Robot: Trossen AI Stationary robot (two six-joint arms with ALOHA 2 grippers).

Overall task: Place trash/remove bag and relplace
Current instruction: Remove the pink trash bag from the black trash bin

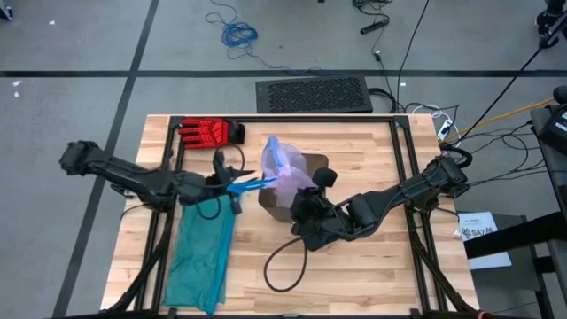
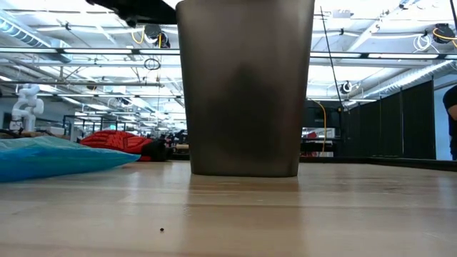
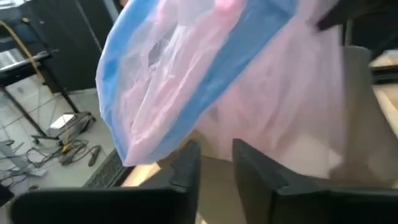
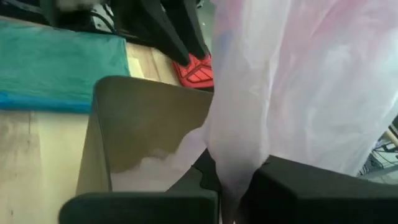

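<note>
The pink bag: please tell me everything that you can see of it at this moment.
The bag is thin, translucent, pale pink-white plastic with a blue drawstring band along its mouth. It is lifted and crumpled above the open grey-brown bin, its lower part hanging over the bin's inside. Only the right arm holds it: the left gripper is open and empty near the blue drawstring band, and the right gripper has its jaws closed on a gathered fold of the plastic. No trash is visible through it.

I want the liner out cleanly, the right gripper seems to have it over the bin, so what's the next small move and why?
Probably lift the right arm a little higher. The right gripper pinches the bag low down, and the left gripper is open and empty, yet the bag's bottom hangs inside the bin.
</note>
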